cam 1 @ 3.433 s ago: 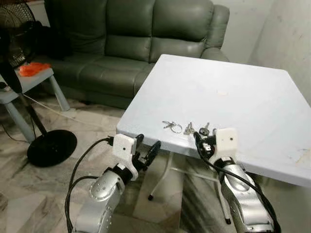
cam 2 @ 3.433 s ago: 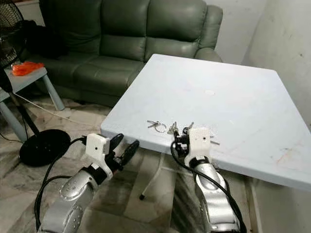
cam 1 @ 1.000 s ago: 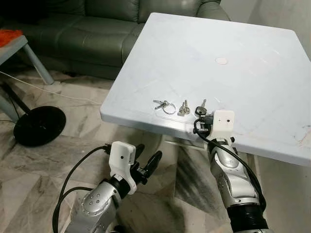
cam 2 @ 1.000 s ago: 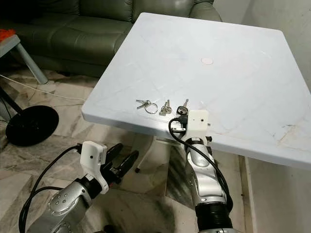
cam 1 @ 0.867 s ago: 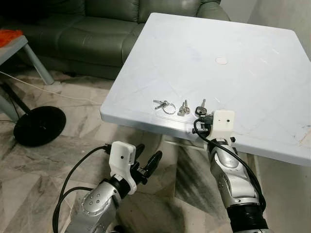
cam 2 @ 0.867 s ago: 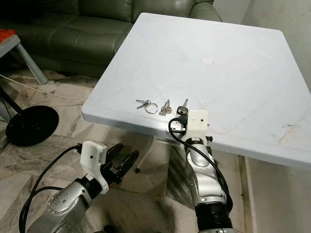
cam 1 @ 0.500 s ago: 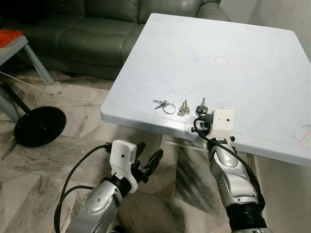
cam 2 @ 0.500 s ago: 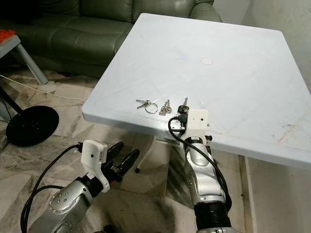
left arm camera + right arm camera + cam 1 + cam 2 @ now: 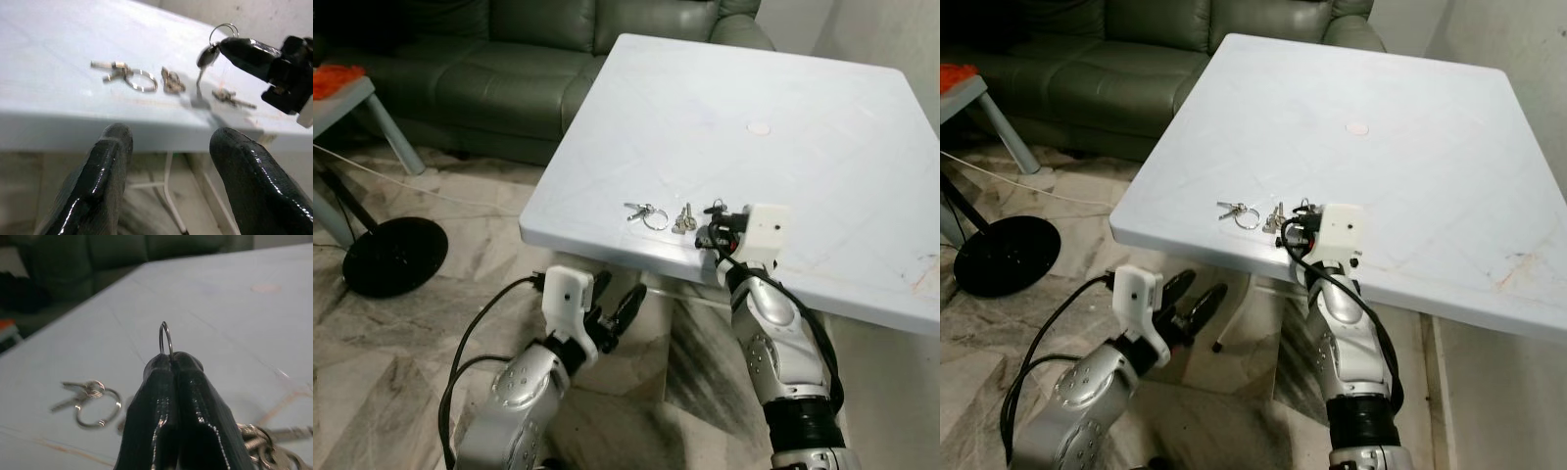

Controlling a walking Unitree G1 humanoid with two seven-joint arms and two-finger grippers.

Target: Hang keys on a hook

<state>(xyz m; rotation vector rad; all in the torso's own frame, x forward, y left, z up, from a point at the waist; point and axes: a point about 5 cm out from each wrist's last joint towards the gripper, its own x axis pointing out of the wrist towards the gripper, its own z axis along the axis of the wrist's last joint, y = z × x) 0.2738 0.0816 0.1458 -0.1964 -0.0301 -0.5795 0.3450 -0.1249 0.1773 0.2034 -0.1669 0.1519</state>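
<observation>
On the white table (image 9: 803, 127), near its front edge, lie a ring with keys (image 9: 644, 212) and a small bunch of keys (image 9: 683, 219). My right gripper (image 9: 709, 235) is shut on the wire ring (image 9: 165, 338) of a dark-headed key (image 9: 208, 55), which hangs just above the tabletop. Another bunch of keys (image 9: 230, 95) lies under that gripper. My left gripper (image 9: 617, 308) is open and holds nothing, below the table's front edge, with its fingers (image 9: 110, 161) pointing at the keys.
A green sofa (image 9: 509, 59) stands behind the table. A fan's black round base (image 9: 396, 257) and a small side table (image 9: 372, 98) with an orange thing (image 9: 337, 80) are at the left. Marble floor lies beneath my arms.
My right gripper has closed on the dark-headed key's ring and raised it off the table. My left gripper has come down a little.
</observation>
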